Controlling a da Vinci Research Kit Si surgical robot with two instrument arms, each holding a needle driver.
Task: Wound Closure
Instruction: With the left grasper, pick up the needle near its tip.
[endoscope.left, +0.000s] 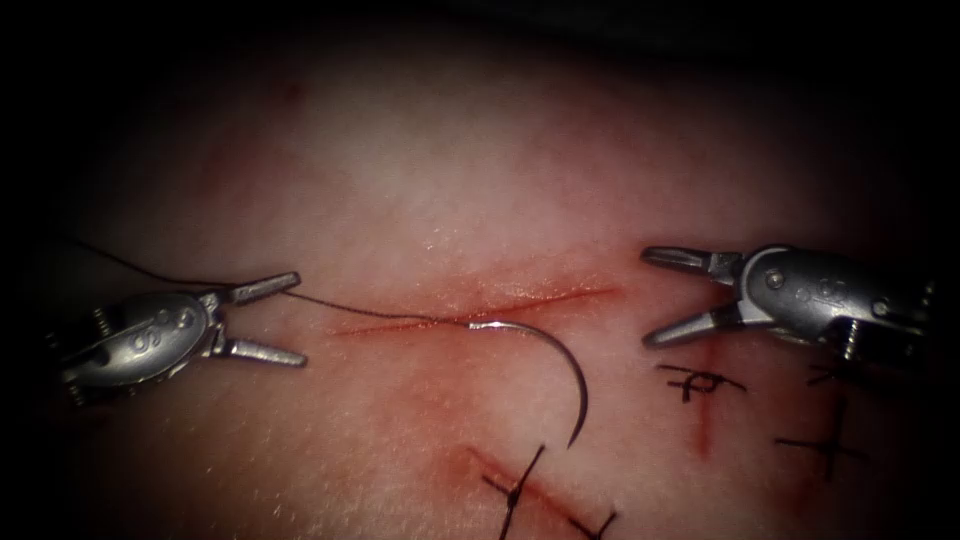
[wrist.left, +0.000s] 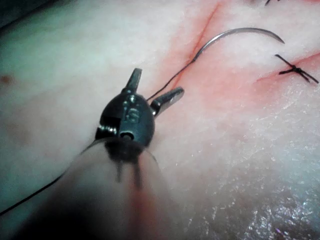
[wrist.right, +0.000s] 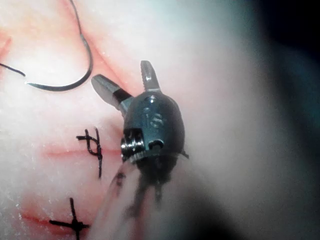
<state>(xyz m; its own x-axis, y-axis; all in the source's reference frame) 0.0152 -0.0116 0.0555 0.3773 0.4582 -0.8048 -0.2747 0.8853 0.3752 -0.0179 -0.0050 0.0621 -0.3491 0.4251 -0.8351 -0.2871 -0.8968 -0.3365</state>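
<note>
The cut (endoscope.left: 520, 302) runs across the tissue (endoscope.left: 440, 170) between the two tools. The curved needle (endoscope.left: 570, 370) lies loose on the surface just in front of the cut, its thread end at the cut's middle and its tip pointing toward the camera. It is not in the tissue. The thread (endoscope.left: 370, 314) trails left along the cut, past the upper jaw of my left tool (endoscope.left: 300, 318), which is open and holds nothing. My right tool (endoscope.left: 646, 298) is open and empty at the cut's right end. The wrist views show the needle (wrist.left: 240, 31) (wrist.right: 85, 70) beyond the open left tool (wrist.left: 158, 81) and right tool (wrist.right: 120, 71).
Tied stitches with cut thread ends sit on other cuts: two at the front (endoscope.left: 515, 490) and more at the right (endoscope.left: 700, 380) (endoscope.left: 830, 445). Red fluid stains the tissue around the cut and near the front stitches.
</note>
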